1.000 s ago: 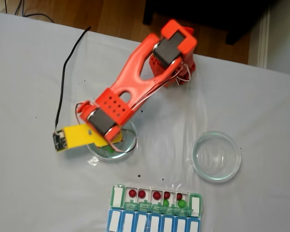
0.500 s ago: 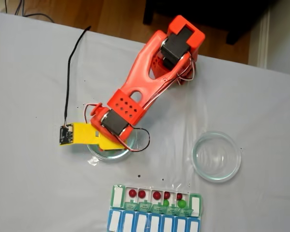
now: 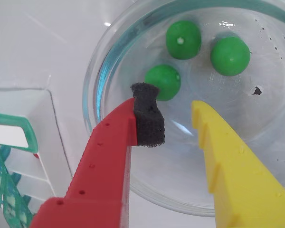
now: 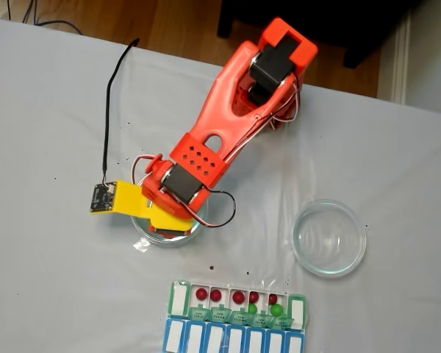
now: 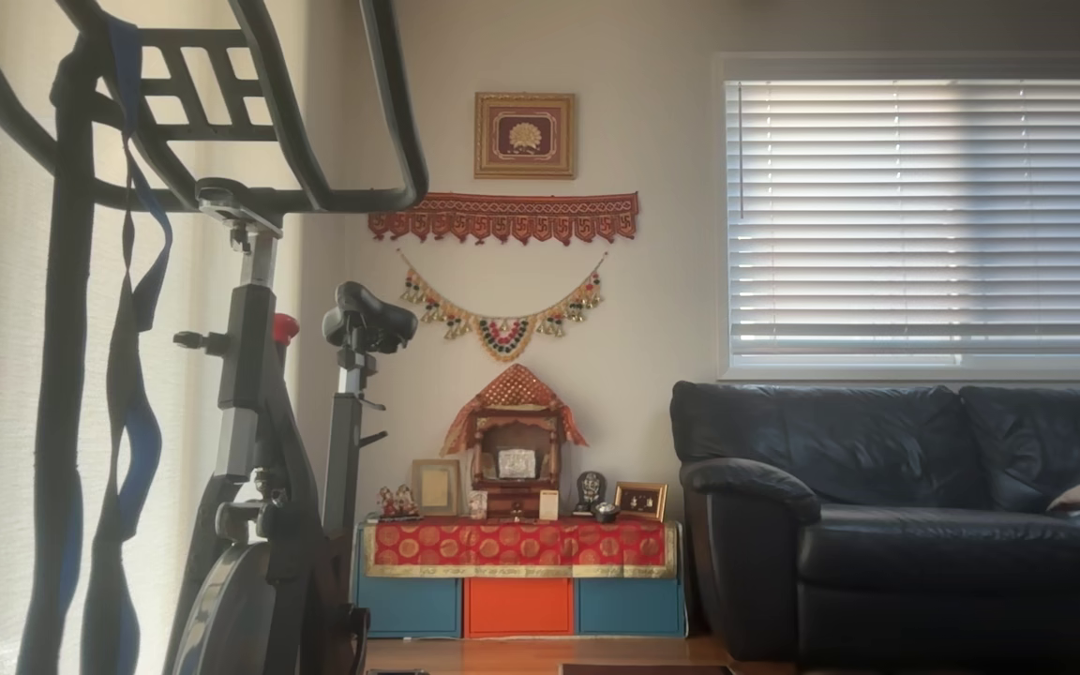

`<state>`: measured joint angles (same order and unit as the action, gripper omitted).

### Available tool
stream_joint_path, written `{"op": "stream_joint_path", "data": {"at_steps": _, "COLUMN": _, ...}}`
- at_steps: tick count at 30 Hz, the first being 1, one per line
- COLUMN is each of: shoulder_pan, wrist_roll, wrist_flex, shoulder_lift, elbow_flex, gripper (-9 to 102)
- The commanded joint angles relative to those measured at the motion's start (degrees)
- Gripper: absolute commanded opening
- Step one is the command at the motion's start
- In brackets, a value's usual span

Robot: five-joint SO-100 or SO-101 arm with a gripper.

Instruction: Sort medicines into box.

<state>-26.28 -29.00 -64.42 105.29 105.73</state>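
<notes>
Hand [image 3: 173,121] spread, empty, lowered into the near glass dish [image 3: 97,80], red finger with its black foam pad [image 3: 147,116] just beside the nearest green pill [image 3: 163,81], yellow finger [image 3: 213,142] apart on the other side. Two more green pills [image 3: 183,39] and [image 3: 230,56] farther back in the same dish, none gripped yet. Compared with a second ago in the fixed view: arm [image 4: 220,125] shifted only slightly, wrist still over the dish [image 4: 165,234]. Looks like the reach for the next green pill, with the close still to come.

Box [image 4: 235,312] well apart near the lower edge of the fixed view: red pills [image 4: 201,294] in a row of white compartments, two green ones [image 4: 276,309] toward the right end. Second dish [image 4: 329,237] to the right on the table [image 4: 44,279], seemingly bare.

Dish contents hidden under the arm in the fixed view; lower part of the box cut off by the frame; pill count per compartment too small to settle. Corner of the box [image 3: 14,137] at the left edge of the wrist view, blurred.
</notes>
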Motion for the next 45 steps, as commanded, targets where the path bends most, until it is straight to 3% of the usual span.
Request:
{"op": "stream_joint_path", "data": {"at_steps": 1, "shoulder_pan": 0.7, "wrist_roll": 1.1, "wrist_flex": 2.1, "shoulder_lift": 3.5, "elbow_flex": -1.1, "gripper": 15}}
{"op": "stream_joint_path", "data": {"at_steps": 26, "shoulder_pan": 1.0, "wrist_roll": 1.8, "wrist_flex": 9.8, "shoulder_lift": 3.6, "elbow_flex": 3.7, "gripper": 23}}
{"op": "stream_joint_path", "data": {"at_steps": 45, "shoulder_pan": 1.4, "wrist_roll": 1.8, "wrist_flex": 13.9, "shoulder_lift": 1.9, "elbow_flex": 5.6, "gripper": 23}}
